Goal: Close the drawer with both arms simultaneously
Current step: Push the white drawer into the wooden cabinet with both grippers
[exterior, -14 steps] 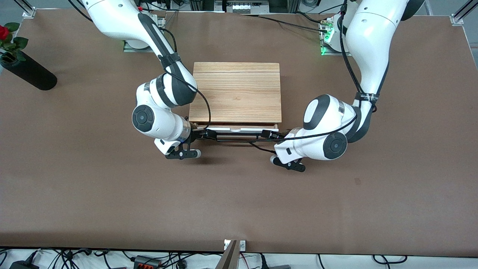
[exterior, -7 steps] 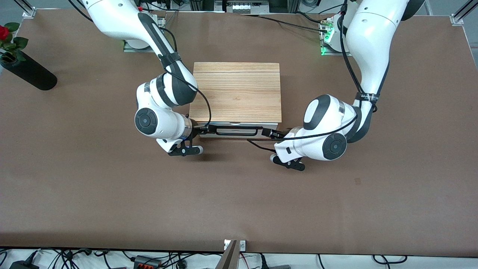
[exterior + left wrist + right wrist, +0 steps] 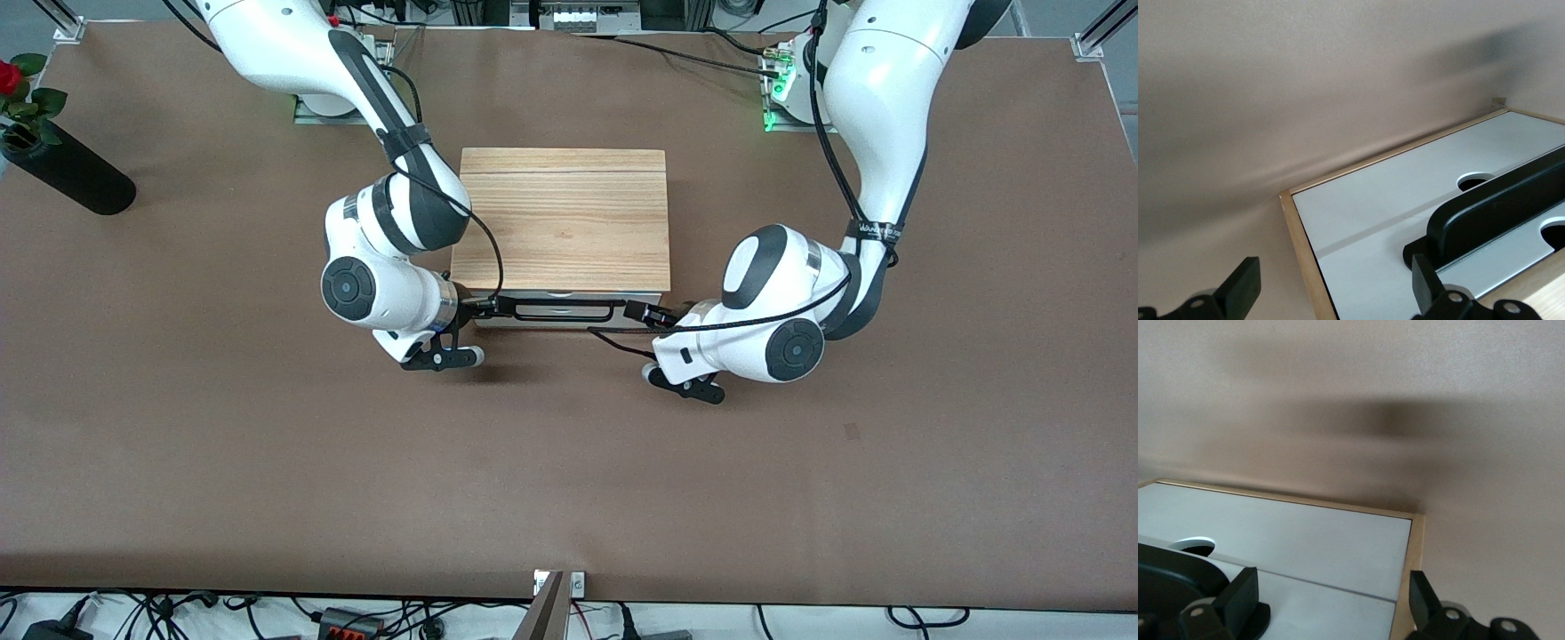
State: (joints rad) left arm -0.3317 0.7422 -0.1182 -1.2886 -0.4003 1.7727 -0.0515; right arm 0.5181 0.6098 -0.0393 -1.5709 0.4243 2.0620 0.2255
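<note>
The drawer [image 3: 569, 305] is sitting pushed into the light-wood cabinet [image 3: 562, 222], in the upper middle of the front view, with its white front panel showing just below the cabinet's top board. The black wire handle [image 3: 562, 311] is running across the panel. Both arms are reaching in from the top of the frame, one at each end of the panel. The right gripper [image 3: 476, 309] is resting at the handle end toward the right arm's end of the table [image 3: 569, 471], and in the right wrist view its fingers [image 3: 1238, 597] are standing apart, clamping nothing. The left gripper [image 3: 645, 313] is resting at the other handle end. In the left wrist view its fingers [image 3: 1239, 293] are also standing apart, with one finger just beside the handle's end. A black vase [image 3: 67, 173] holding a red rose is lying at the left edge of the frame, well apart from the cabinet.
</note>
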